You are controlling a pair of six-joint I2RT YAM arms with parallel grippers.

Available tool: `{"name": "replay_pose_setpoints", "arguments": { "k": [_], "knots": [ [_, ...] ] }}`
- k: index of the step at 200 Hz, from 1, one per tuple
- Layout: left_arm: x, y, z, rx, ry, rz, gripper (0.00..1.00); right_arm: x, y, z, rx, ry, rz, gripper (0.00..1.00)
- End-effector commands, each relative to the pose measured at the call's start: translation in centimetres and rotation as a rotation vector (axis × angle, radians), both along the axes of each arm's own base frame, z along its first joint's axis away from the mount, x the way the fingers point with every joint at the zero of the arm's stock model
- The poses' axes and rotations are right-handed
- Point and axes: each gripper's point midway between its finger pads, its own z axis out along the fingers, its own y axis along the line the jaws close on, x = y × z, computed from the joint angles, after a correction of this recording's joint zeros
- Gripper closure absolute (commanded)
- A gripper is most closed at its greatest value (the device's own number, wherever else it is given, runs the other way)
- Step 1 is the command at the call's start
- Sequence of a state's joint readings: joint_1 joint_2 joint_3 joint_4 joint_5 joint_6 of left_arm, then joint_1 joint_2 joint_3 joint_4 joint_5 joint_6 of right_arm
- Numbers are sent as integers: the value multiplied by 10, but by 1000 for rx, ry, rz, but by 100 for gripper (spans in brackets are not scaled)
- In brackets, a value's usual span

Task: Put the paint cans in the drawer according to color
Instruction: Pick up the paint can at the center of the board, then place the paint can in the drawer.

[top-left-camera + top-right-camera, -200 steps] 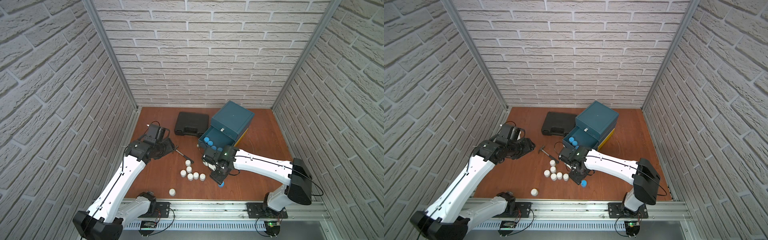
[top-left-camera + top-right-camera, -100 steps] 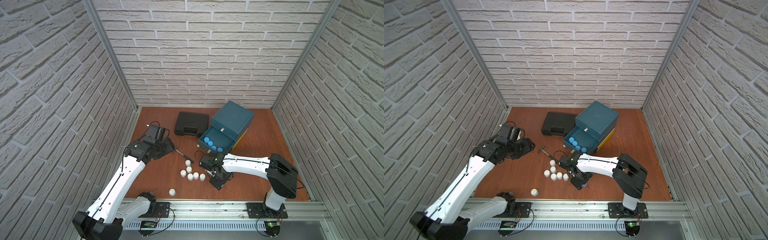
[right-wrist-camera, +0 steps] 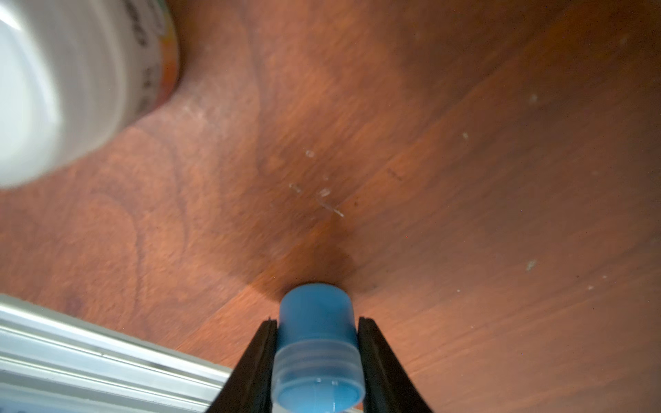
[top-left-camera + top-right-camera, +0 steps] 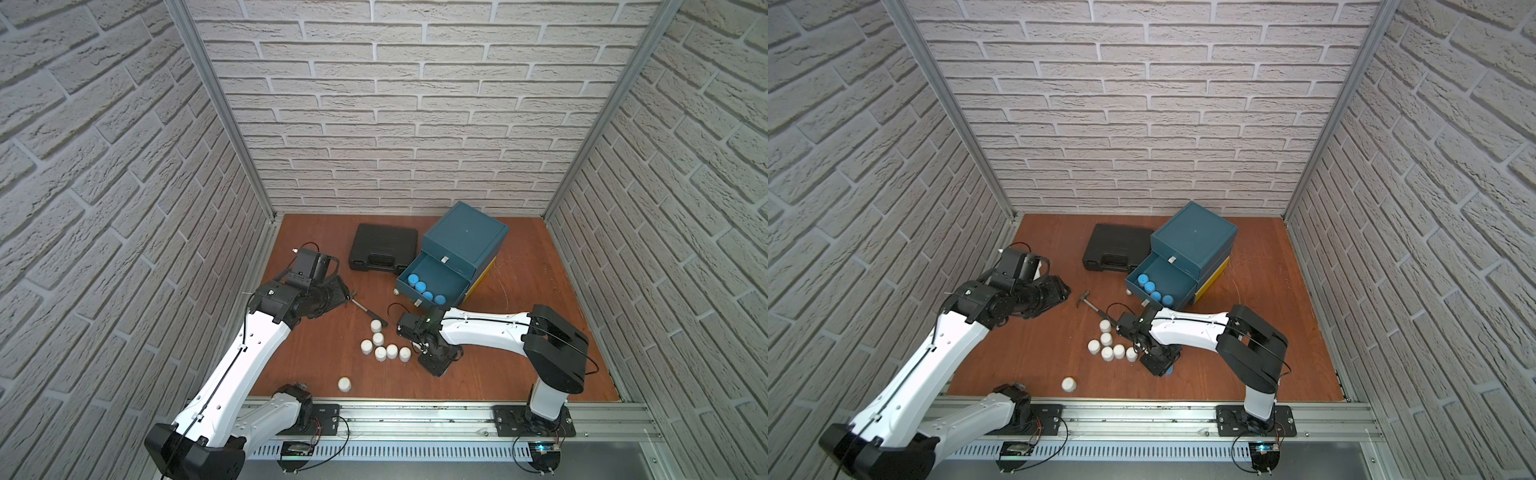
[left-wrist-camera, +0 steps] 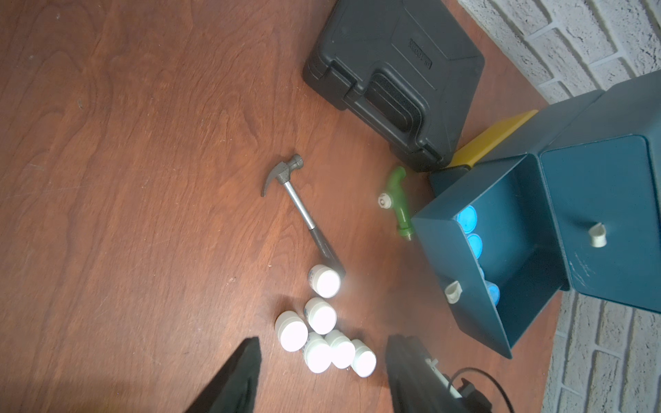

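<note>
**Blue can gripped, drawer next**

The blue can (image 3: 316, 343) sits upright between the two fingers of the right gripper (image 3: 316, 321), and the right wrist view shows both black pads pressed flat against its sides: the hand is clamped on it. It is low over the table (image 3: 429, 178), near the front edge. Whether its base touches the wood or hangs just off it, I cannot tell. In a top view only a sliver of blue shows under the gripper, just beside the white cans (image 4: 1111, 347).

So the step in hand looks like the pickup of a blue can, with the grip made and the lift not yet clear. Four blue cans (image 4: 424, 289) already stand in a row along one side of the open drawer (image 4: 444, 270), so this one most likely belongs with them.

The next move calls for a straight lift first, since the nearest white can is close and a sideways sweep could knock it. Then comes a carry back over the drawer's front wall and a release into its bare part, clear of the row.

Six white cans stand bunched beside the hammer (image 4: 368, 311). A lone white can (image 4: 344, 384) is nearer the front. All wait for another drawer.

The left gripper (image 5: 323, 341) hangs over the table with its fingers apart, holding nothing.
</note>
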State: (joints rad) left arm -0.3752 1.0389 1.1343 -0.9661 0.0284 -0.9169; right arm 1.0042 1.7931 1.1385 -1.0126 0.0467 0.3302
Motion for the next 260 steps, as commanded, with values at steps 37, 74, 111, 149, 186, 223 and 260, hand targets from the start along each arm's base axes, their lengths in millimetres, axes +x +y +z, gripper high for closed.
{"name": "replay_pose_setpoints", "arguments": {
  "k": [37,74,111,149,186,223,260],
  "knots": [
    [9,-4,12,-27,-45,-3,39,-1,-7,9,-11,-11,-14,74],
    [11,-5,12,-28,-46,-4,39,11,0,45,21,-72,-13,81],
    [10,-5,12,-24,-41,-6,39,41,12,124,96,-187,-29,82],
    [11,-7,13,-23,-45,-14,39,99,9,195,159,-334,-125,83],
    [13,-12,14,-21,-48,-27,39,159,-3,209,148,-378,-219,83],
    [13,-14,16,-18,-57,-25,39,185,-11,184,98,-355,-246,83],
    [14,-20,17,-23,-60,-34,39,193,-14,158,89,-342,-266,84]
  ]
}}
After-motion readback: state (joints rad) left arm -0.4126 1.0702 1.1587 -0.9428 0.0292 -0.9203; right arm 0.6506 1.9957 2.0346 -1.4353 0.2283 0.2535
